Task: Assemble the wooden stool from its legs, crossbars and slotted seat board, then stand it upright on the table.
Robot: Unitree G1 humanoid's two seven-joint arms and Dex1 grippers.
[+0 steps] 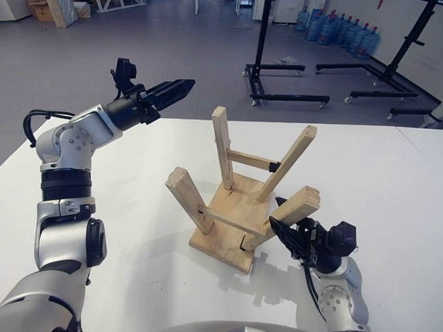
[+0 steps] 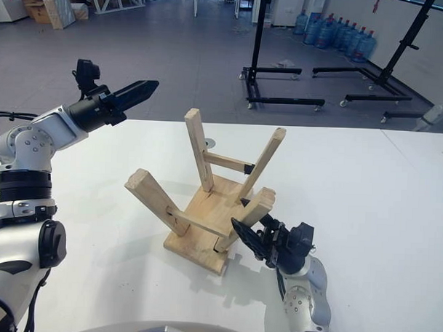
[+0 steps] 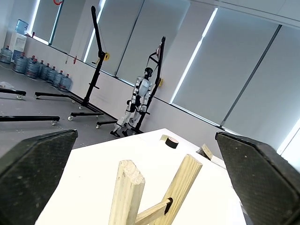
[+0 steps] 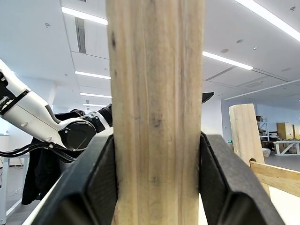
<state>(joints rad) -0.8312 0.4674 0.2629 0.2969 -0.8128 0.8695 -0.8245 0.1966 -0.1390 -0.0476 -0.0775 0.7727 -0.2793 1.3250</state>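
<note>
The wooden stool [image 1: 231, 210] lies upside down mid-table, its seat board flat on the surface and its legs pointing up and outward. A crossbar [image 1: 251, 160] joins the two far legs. My right gripper [image 1: 281, 230] is at the near right leg [image 1: 296, 209] and shut on it; the right wrist view shows that leg [image 4: 157, 117] clamped between the black fingers [image 4: 89, 183]. My left gripper [image 1: 177, 88] hangs in the air to the left of the stool, pointing toward it, open and holding nothing. Its fingers [image 3: 33, 164] frame the two far legs [image 3: 124, 197] in the left wrist view.
The white table [image 1: 396, 179] has free room left and right of the stool. A small dark round object [image 3: 172, 143] and a small wooden piece [image 3: 206, 151] lie farther along the table. Black wheeled stands [image 1: 283, 73] and water bottles [image 1: 335, 28] are on the floor beyond.
</note>
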